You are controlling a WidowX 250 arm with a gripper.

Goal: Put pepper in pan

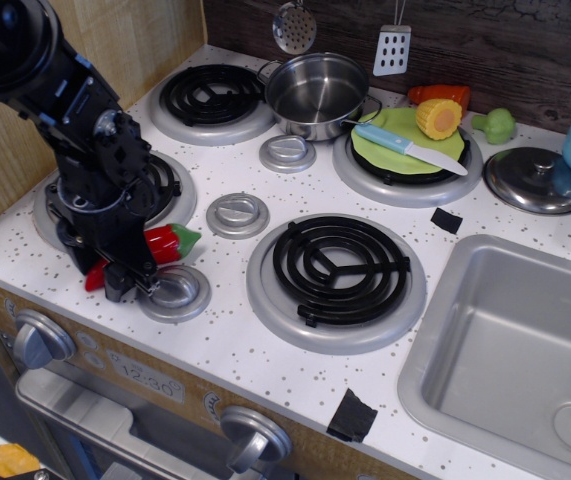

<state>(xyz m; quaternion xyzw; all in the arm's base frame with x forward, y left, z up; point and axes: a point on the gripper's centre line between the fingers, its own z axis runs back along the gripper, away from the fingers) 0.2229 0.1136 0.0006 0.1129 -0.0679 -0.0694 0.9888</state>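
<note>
The red pepper (163, 244) lies on the white counter, green stem cap pointing right, between the front left burner and a round knob. My black gripper (123, 270) is down over the pepper's middle, its fingers on either side of it. The near finger (117, 284) shows in front of the pepper; the far finger is hidden by the wrist, so I cannot tell whether the jaws have closed. The pepper's red tip pokes out to the left of the gripper. The shiny steel pan (316, 94) stands empty at the back, between the two rear burners.
A green plate (393, 150) with a blue knife and a corn piece sits on the back right burner. A steel lid (535, 180) and a sink (510, 350) are on the right. The round knobs (237, 214) lie between the pepper and the pan.
</note>
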